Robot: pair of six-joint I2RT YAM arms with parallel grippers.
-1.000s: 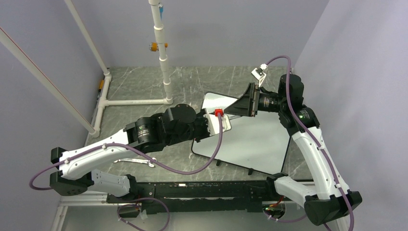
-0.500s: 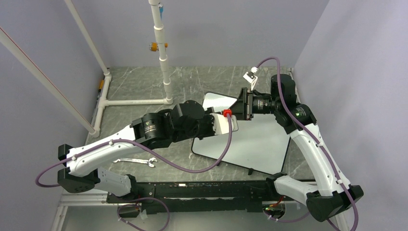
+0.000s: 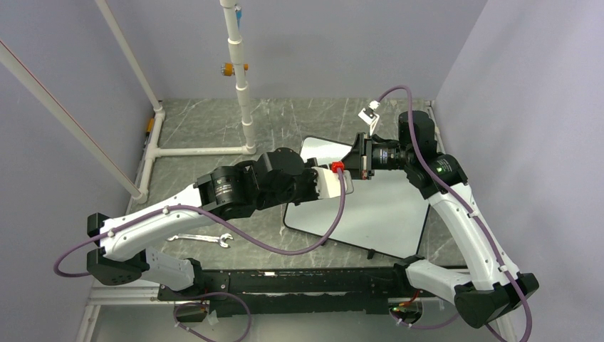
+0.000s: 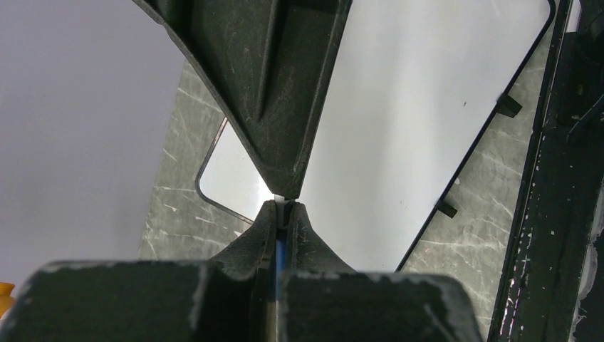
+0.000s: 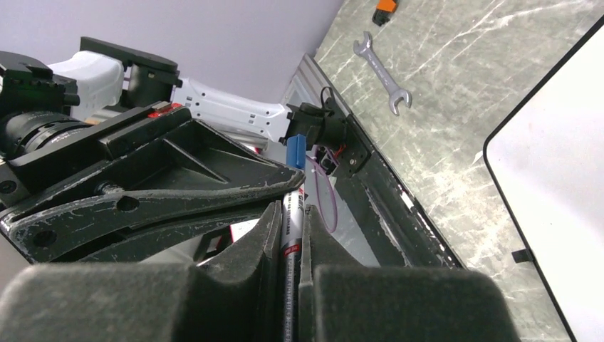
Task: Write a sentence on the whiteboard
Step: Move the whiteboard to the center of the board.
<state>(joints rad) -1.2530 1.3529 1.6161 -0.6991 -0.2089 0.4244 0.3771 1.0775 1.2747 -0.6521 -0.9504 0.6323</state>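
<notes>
The whiteboard [image 3: 384, 206] lies flat at the right of the table, glossy white with a thin black rim; it also shows in the left wrist view as the whiteboard [image 4: 399, 107]. The sentence is not in view on its visible surface. Above its far left corner my two grippers meet tip to tip. My left gripper [image 3: 343, 173] [image 4: 285, 214] is shut on the blue end of a marker [image 4: 280, 246]. My right gripper [image 3: 356, 164] [image 5: 290, 214] is shut on the white printed barrel of the same marker [image 5: 290, 231].
A wrench [image 3: 203, 239] [image 5: 381, 71] lies on the marble table near the left arm's base. A white pipe frame [image 3: 242, 92] stands at the back left. A black rail [image 3: 299, 281] runs along the table's near edge.
My right gripper has shut on the marker. Before that the left arm moved slightly right and the right gripper came slightly left, their tips already close together.
</notes>
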